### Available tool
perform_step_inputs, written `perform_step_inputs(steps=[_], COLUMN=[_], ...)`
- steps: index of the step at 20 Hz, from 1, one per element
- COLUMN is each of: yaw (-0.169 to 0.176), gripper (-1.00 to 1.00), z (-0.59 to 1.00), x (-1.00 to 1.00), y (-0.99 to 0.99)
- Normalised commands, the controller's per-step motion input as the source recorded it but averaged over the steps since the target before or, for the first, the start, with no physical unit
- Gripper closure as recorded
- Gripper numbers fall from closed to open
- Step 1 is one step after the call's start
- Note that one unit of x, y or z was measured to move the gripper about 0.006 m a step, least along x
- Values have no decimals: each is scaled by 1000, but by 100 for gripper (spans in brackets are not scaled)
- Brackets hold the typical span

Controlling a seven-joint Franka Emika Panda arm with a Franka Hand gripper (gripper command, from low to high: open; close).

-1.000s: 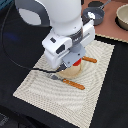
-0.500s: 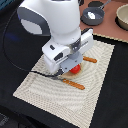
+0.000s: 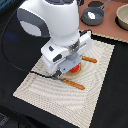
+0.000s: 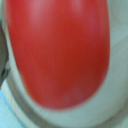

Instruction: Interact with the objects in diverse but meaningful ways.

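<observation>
You are low over the striped placemat (image 3: 75,85), with the arm's white head directly above the red tomato (image 3: 76,68), which sits on the round beige plate (image 4: 60,116) between two wooden-handled pieces of cutlery (one handle (image 3: 76,85) pokes out nearer the camera, the other (image 3: 89,59) on the far side). In the wrist view the tomato (image 4: 57,50) fills nearly the whole picture, blurred by closeness, with a curve of pale plate rim beside it.

Judging from this, you are at the release stage on the tomato: it has been set down on the plate, and drawing the hand away is still ahead. The dark grey frying pan (image 3: 93,15) with a small white piece (image 3: 90,15) in it waits untouched at the far edge of the desk.

As for the fingers (image 3: 69,71), you cannot tell how wide they stand: the arm's body hides them in the exterior view, and the wrist view shows no clear fingertip, so whether they touch the tomato is unknown.
</observation>
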Motion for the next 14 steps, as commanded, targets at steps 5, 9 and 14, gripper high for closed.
perform_step_inputs(steps=[5,9,14], yaw=[10,10,13], gripper=[-100,-100,-100], z=[752,647,502], x=[0,0,0], y=[472,511,529])
